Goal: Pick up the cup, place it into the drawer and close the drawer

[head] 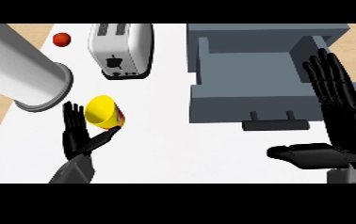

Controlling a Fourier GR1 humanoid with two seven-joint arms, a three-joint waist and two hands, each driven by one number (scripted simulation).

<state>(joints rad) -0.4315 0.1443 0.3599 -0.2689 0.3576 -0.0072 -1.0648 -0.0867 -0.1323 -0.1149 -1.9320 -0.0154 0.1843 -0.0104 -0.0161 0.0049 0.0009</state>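
A yellow cup (103, 110) with a red band low on its side stands upright on the white counter, its mouth facing up. My left hand (75, 139) is just left of and below it, fingers straight and pointing up, thumb reaching under the cup's base; whether it touches the cup I cannot tell. The grey drawer (243, 100) stands pulled open at the upper right, nothing showing inside, its handle (274, 123) towards me. My right hand (338, 133) is open at the drawer's right wall, fingers up, thumb stretched left.
A white toaster (122, 49) stands behind the cup. A small red ball-like fruit (62, 39) lies at the far left back. A big grey cylinder (31, 79) slants in from the upper left, ending close to the cup. The counter's wooden edge shows at left.
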